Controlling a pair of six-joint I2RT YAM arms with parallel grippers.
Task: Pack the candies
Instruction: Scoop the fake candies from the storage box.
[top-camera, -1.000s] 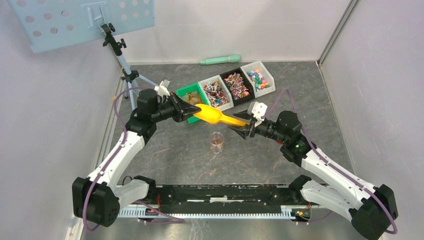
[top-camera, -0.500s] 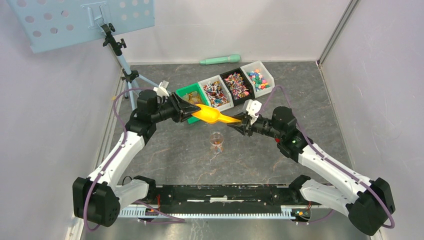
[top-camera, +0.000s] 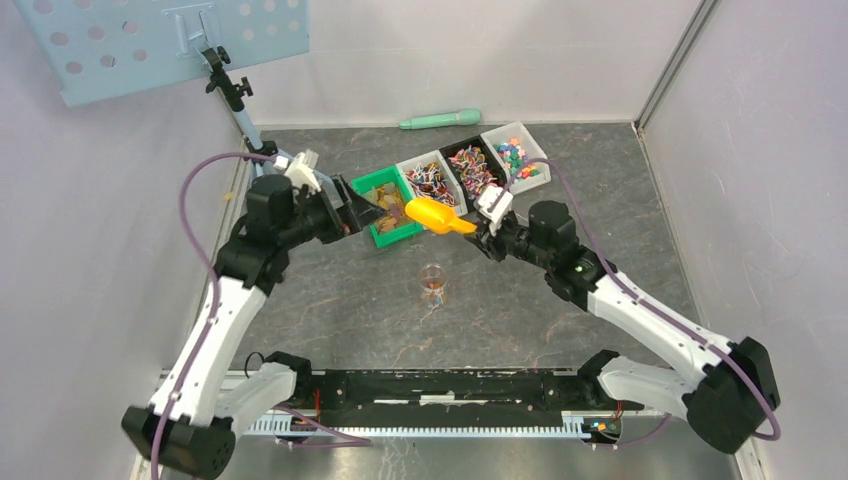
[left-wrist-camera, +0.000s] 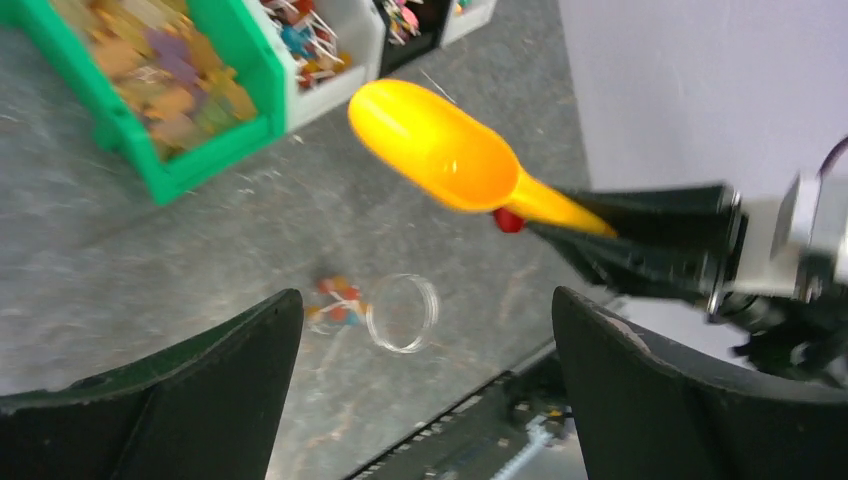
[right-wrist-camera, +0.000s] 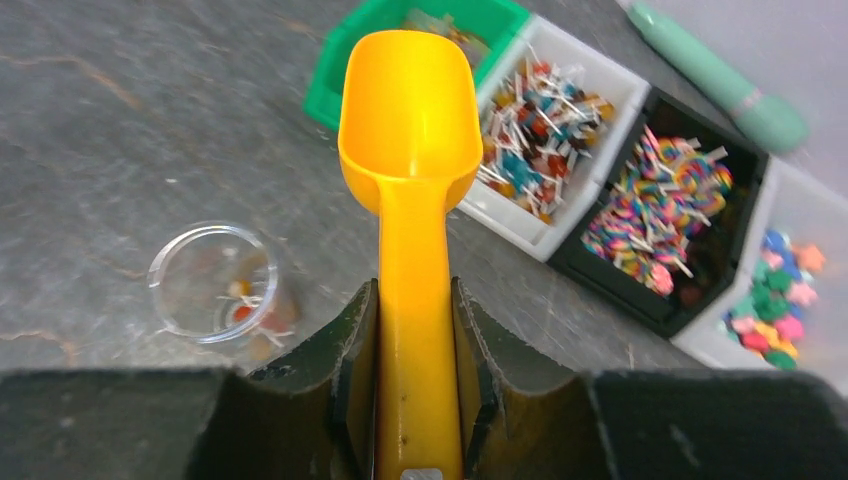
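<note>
Candies (right-wrist-camera: 655, 205) fill four bins (right-wrist-camera: 500, 226) at the far side of the counter (right-wrist-camera: 120, 130); we see a few in the clear cup (right-wrist-camera: 157, 272). Our right gripper (right-wrist-camera: 415, 300) has its jaws clamped on the handle of the yellow scoop (right-wrist-camera: 410, 100); our left gripper (top-camera: 358, 207) has its jaws spread, empty.

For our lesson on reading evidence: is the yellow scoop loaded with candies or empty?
Empty. Both wrist views look into the scoop and show only bare yellow plastic; the right gripper clamps its handle.
</note>
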